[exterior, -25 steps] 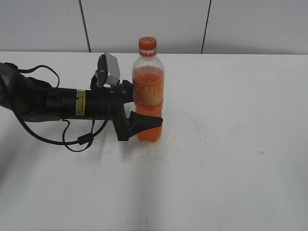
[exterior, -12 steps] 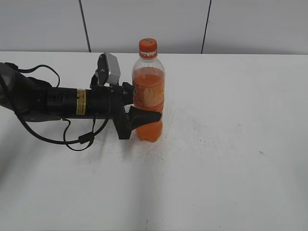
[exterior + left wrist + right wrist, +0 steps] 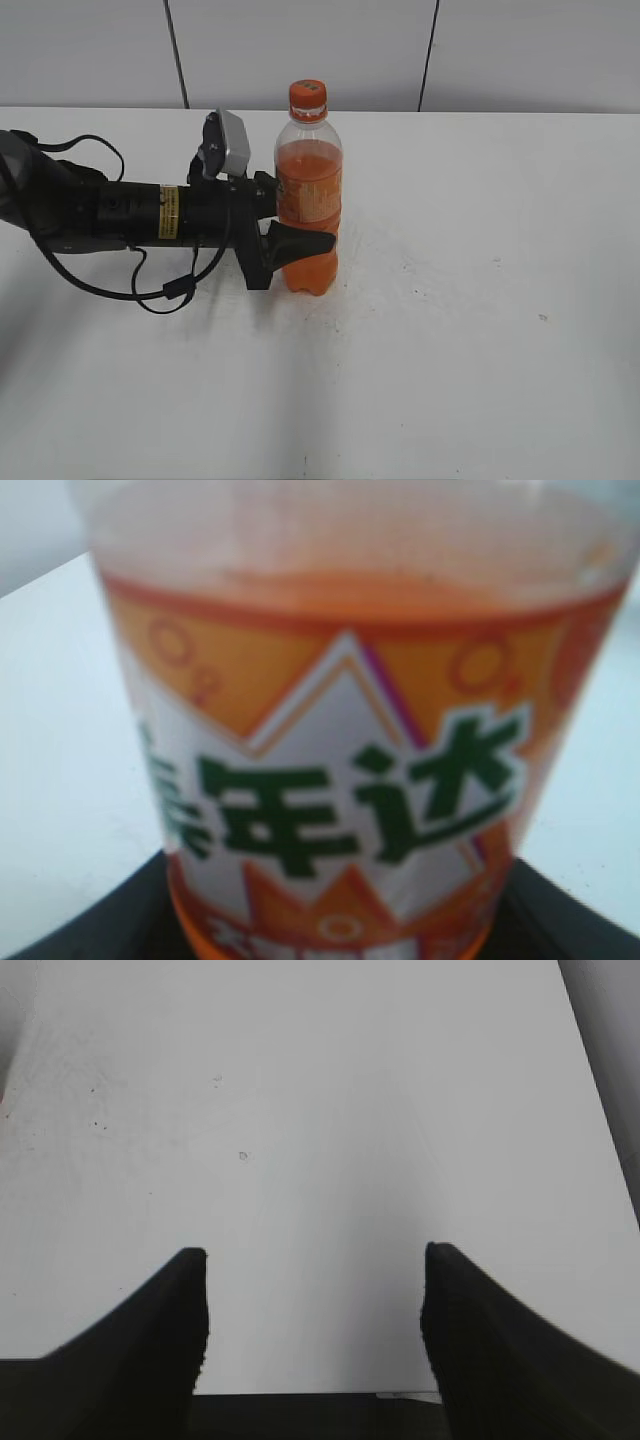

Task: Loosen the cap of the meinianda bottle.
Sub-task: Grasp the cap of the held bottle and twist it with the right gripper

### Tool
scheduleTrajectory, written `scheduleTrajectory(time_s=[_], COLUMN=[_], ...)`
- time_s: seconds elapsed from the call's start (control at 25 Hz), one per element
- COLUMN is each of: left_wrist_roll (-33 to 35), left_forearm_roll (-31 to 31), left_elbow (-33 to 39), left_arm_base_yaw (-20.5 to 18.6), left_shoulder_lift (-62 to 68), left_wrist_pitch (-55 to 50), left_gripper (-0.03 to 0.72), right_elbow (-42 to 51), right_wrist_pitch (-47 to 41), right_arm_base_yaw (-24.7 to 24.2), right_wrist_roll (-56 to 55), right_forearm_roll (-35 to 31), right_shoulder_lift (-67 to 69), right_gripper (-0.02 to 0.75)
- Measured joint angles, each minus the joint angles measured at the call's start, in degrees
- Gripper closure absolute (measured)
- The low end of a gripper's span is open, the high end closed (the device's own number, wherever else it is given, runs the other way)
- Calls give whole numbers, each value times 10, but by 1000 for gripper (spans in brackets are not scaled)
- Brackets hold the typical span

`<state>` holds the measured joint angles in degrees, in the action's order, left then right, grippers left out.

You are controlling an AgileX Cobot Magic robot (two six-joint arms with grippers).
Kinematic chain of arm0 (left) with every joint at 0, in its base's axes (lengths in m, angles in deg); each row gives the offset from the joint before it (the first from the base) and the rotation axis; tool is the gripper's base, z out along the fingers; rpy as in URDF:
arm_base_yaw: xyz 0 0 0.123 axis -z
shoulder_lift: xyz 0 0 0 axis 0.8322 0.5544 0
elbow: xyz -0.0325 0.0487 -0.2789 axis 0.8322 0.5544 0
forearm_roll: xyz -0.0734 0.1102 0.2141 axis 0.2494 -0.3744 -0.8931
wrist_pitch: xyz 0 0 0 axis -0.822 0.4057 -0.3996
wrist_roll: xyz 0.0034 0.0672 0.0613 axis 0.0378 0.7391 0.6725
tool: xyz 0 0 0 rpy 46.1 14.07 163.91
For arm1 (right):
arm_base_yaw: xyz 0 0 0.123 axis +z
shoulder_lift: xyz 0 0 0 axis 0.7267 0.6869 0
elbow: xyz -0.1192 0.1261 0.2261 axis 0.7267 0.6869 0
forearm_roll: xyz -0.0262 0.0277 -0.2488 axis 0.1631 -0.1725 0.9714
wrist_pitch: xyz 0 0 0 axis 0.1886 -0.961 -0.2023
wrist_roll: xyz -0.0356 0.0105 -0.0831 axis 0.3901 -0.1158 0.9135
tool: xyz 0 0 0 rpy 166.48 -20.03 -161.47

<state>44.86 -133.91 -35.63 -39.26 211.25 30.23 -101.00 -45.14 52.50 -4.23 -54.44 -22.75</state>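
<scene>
The meinianda bottle [image 3: 308, 190] stands upright on the white table [image 3: 480, 300], with orange drink and an orange-and-green label. Its small orange cap [image 3: 307, 95] sits on the neck, with nothing touching it. My left gripper [image 3: 300, 238] reaches in from the left and is shut on the bottle's lower body, one black finger across the front. In the left wrist view the bottle's label [image 3: 340, 760] fills the frame between the finger edges. My right gripper [image 3: 315, 1300] is open and empty over bare table; it does not show in the exterior view.
The left arm with its black cables [image 3: 150, 290] lies across the left part of the table. A grey panelled wall [image 3: 300, 50] stands behind the far table edge.
The left gripper's front finger has moved up and in against the bottle, closing on it. The bottle has stayed upright in the same spot.
</scene>
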Motion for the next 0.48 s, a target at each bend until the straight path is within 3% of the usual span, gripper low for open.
scheduleTrajectory(time_s=[0.48], left_wrist_roll=[0], left_forearm_roll=[0], left_elbow=[0], left_arm_base_yaw=[0], left_shoulder_lift=[0], left_wrist_pitch=[2], left_gripper=[276], right_elbow=[-175], right_wrist_pitch=[-45], right_arm_base_yaw=[0], right_wrist_roll=[19], right_forearm_roll=[-6], right_shoulder_lift=[294], right_gripper=[279])
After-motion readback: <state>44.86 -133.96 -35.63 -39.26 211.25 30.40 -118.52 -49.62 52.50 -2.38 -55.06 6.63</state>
